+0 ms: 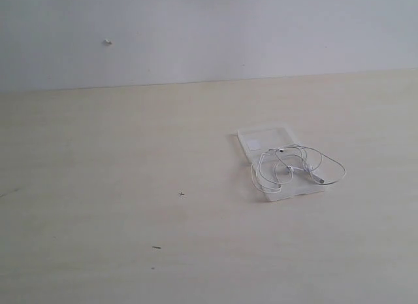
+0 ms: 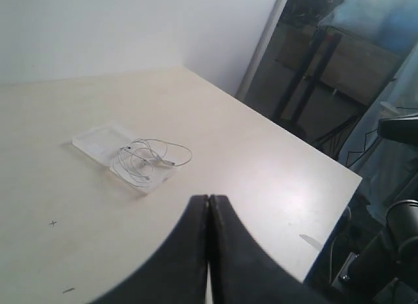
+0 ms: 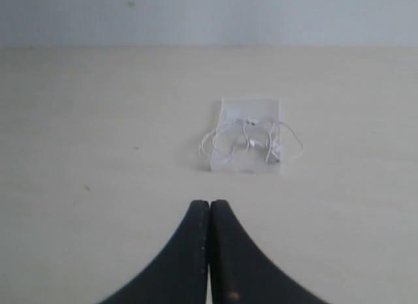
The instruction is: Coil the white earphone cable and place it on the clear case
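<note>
Pale table (image 1: 98, 186), white wall (image 1: 261, 29) behind. At 3 o'clock sits the clear case (image 1: 274, 135) w/ the white earphone cable (image 1: 292, 167) looped on top. L gripper (image 2: 209, 199) & R gripper (image 3: 209, 204): jaws squeezed tight, holding nothing.

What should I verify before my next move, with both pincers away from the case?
1. White earphone cable lies on the clear case: ok.
2. Cable gathered in loops: ok, though loose rather than tight.
3. All loops within the case outline: not ok; one loop hangs past the case edge over the table.
4. Left pincer shut and empty, apart from the cable: ok.
5. Right pincer shut and empty, apart from the cable: ok.
6. Whether the plug end rests on the case: cannot tell, too small to make out.
</note>
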